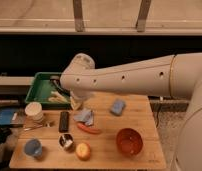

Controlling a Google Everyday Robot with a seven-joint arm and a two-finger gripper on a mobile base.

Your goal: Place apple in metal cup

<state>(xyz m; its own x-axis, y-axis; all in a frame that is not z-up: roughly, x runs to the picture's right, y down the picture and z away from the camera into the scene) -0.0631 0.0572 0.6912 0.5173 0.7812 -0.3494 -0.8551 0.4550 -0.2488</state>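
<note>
Surrounding items on the wooden tabletop (pixel 144 107)
Green tray (pixel 41 82) at rear left; white cup (pixel 34 111) and blue cup (pixel 32 147) along the left side; black bar (pixel 64 121), blue cloth (pixel 85 116), long red-orange vegetable (pixel 89 129) centre; blue sponge (pixel 117 106), red-orange bowl (pixel 129 141) right.
</note>
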